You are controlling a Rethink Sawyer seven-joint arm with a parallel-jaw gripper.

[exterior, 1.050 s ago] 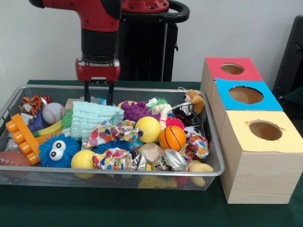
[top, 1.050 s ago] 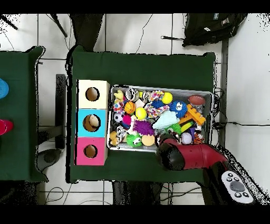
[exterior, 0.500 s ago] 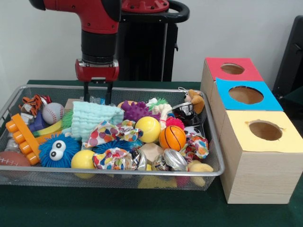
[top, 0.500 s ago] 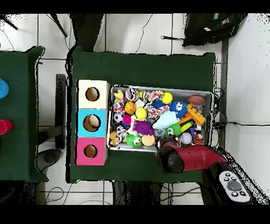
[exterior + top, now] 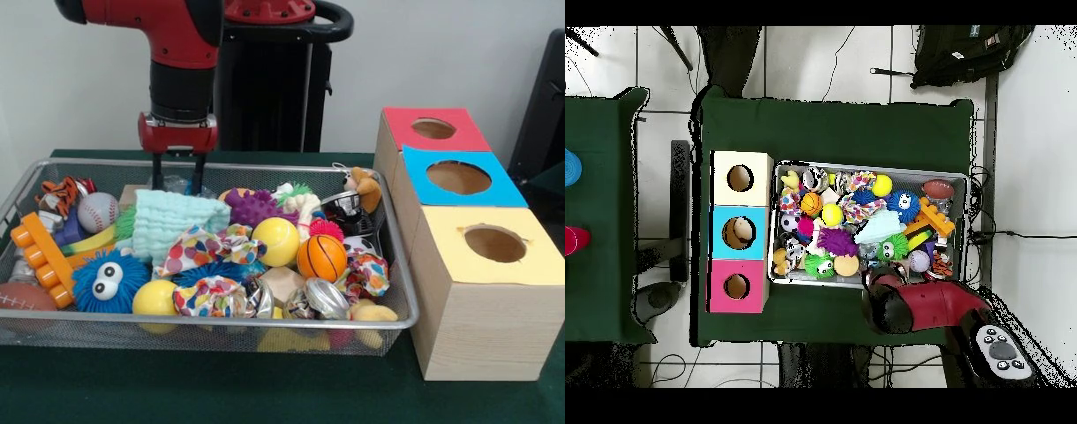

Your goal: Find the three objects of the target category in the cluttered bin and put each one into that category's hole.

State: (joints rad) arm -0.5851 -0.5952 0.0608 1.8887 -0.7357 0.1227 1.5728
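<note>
Balls look like the likely target category, though the task names none: a baseball (image 5: 98,211), a yellow ball (image 5: 276,241) and a small basketball (image 5: 321,257) lie among the clutter in the wire bin (image 5: 212,325). Red-housed and pointing straight down, the end effector (image 5: 175,172) hangs over the bin's far rim, its two dark fingers parted and holding nothing, with the tips just behind the mint green cloth (image 5: 176,221). In the front view the baseball is nearest, just beside the fingers toward the picture's left and slightly nearer the camera; the yellow ball and basketball lie well apart from it toward the picture's right. Round targets have no long axis, so approach direction matters little. Three boxes with holes, red (image 5: 433,130), blue (image 5: 457,177) and yellow (image 5: 494,243), stand on the green worktop (image 5: 212,389) touching the bin's side.
</note>
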